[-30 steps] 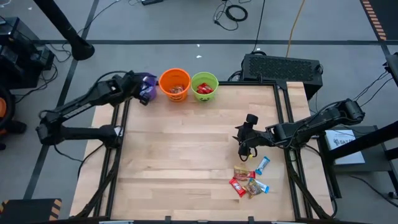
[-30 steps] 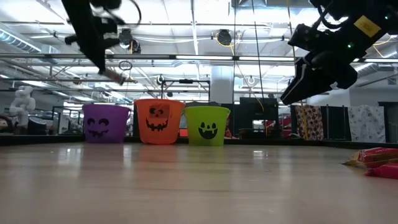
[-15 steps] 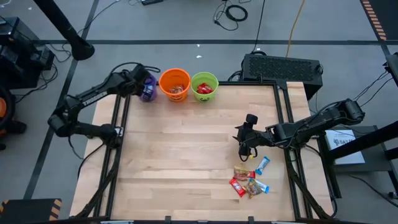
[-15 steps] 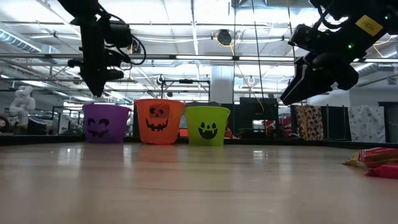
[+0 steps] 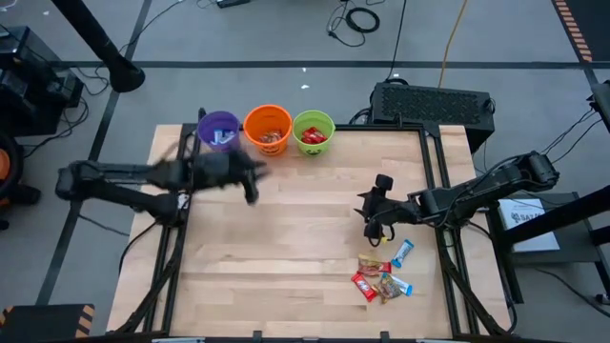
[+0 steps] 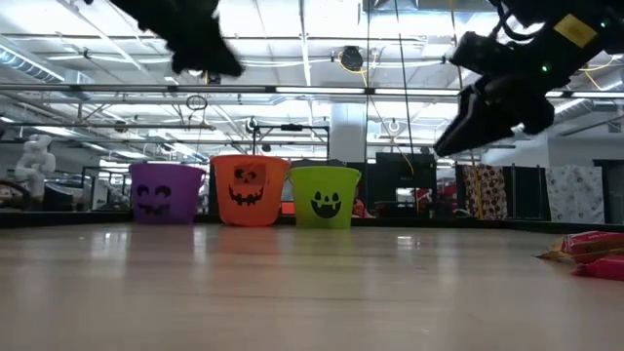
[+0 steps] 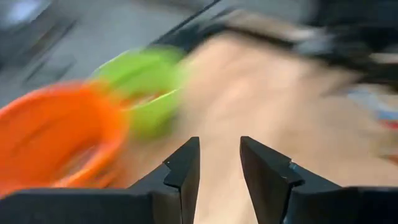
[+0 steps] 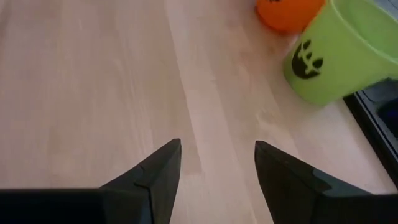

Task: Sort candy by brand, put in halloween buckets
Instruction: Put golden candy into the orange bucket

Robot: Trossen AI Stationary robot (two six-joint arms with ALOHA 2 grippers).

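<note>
**A:** High view first: where does everything sit?

**B:** Three pails line the far edge of the table (image 5: 286,238): the purple bucket (image 5: 220,131), the orange bucket (image 5: 268,128) and the green bucket (image 5: 314,131). The candy pile (image 5: 383,274) lies near the front right corner, well apart from them. Orange holds brownish wrappers, green holds red ones, and something pale blue shows inside the purple.

**A:** And the arms?

**B:** The left gripper (image 5: 250,181) hangs over the wood just in front of the purple and orange buckets, blurred with motion. In its wrist view the fingers stand a narrow gap apart with nothing between them. The right gripper (image 5: 374,217) hovers above the table, near the pile but not over it, jaws half open and empty.

**A:** So what's the step in hand?

**B:** My reading: fetching the next bar. The right arm is nearest.

**A:** How should it do that well?

**B:** Pick an outlier. The blue-wrapped bar (image 5: 403,252) lies at the pile's edge, slightly clear of the others, so the jaws could straddle its short side without dragging neighbours. Come straight down, close gently since shiny wrappers likely slip, and lift clear before crossing. Keep the left arm out of that path.
</note>
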